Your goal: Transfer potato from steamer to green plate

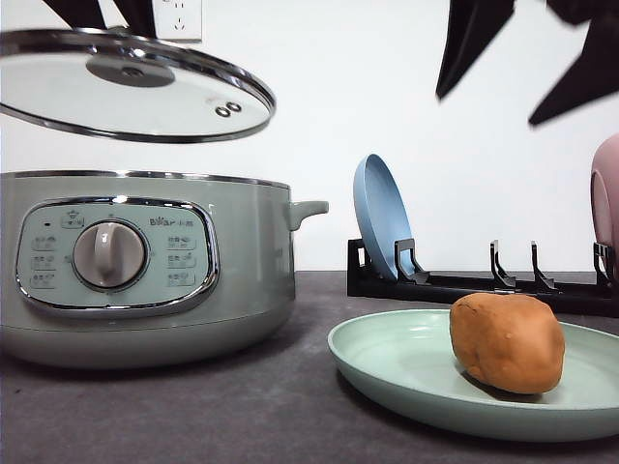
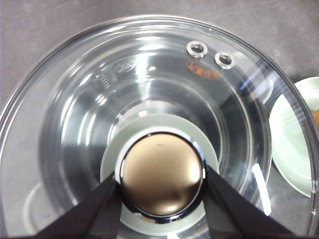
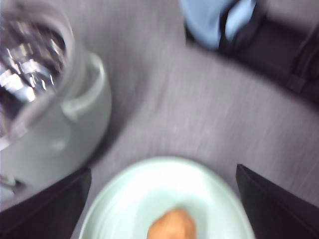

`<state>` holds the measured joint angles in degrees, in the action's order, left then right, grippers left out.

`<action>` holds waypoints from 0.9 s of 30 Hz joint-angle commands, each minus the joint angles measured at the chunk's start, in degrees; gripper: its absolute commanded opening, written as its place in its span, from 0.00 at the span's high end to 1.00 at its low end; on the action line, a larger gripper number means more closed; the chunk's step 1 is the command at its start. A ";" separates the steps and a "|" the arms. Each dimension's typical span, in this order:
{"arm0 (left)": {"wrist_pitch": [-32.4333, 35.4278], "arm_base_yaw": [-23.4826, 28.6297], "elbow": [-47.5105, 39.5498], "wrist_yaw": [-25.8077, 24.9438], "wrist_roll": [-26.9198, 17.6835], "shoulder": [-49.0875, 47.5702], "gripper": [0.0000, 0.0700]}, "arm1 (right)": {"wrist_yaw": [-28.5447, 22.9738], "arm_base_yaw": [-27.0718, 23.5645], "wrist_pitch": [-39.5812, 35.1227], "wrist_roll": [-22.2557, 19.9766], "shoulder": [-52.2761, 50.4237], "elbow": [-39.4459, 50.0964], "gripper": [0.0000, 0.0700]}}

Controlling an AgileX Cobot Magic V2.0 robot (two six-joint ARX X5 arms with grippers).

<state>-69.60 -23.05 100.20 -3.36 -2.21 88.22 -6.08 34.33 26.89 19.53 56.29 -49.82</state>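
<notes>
The orange-brown potato (image 1: 508, 341) (image 3: 172, 226) lies on the right half of the pale green plate (image 1: 406, 367) (image 3: 149, 189), which sits on the dark table at the front right. At the left stands the steamer (image 1: 242, 261) (image 3: 75, 114), uncovered. Its glass lid (image 1: 135, 97) (image 2: 149, 74) hangs tilted above it, and my left gripper (image 2: 161, 177) is shut on the lid's knob. High above the plate, my right gripper (image 1: 486, 109) (image 3: 163, 169) is open and holds nothing. The right wrist view is motion-blurred.
Behind the green plate stands a black dish rack (image 1: 484, 285). A blue plate (image 1: 382, 217) (image 3: 214, 20) stands upright at its left end and a pink plate (image 1: 606, 193) at its right end. A white wall closes the back.
</notes>
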 commanded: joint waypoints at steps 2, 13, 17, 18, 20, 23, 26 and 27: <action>1.70 -0.57 1.75 -0.28 -0.17 1.82 1.00 | -0.82 0.28 0.26 -2.46 -0.39 -1.97 0.16; 2.19 -0.65 1.75 -0.24 -0.85 5.90 1.00 | -1.52 0.28 0.90 -3.46 -1.44 -2.69 0.16; 2.43 -0.65 1.75 -0.24 -1.43 7.12 1.00 | -1.52 0.28 0.90 -3.48 -1.44 -2.69 0.16; 2.65 -0.65 1.75 -0.24 -1.42 7.36 1.00 | -1.52 0.28 0.90 -3.48 -1.44 -2.69 0.16; 3.08 -0.65 1.73 -0.24 -1.43 7.76 1.00 | -1.52 0.28 0.95 -3.48 -1.44 -2.69 0.16; 3.50 -0.65 1.73 -0.22 -1.41 8.25 1.00 | -1.52 0.28 1.20 -3.50 -1.44 -2.69 0.16; 3.60 -0.63 1.73 -0.22 -1.43 8.70 1.00 | -1.52 0.28 1.52 -3.50 -1.44 -2.69 0.16; 3.62 -0.65 1.74 -0.22 -1.43 8.86 1.00 | -1.52 0.28 1.59 -3.50 -1.44 -2.69 0.16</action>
<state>-67.77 -23.40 100.20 -3.33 -3.07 96.07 -7.39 34.33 28.74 16.47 54.46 -51.64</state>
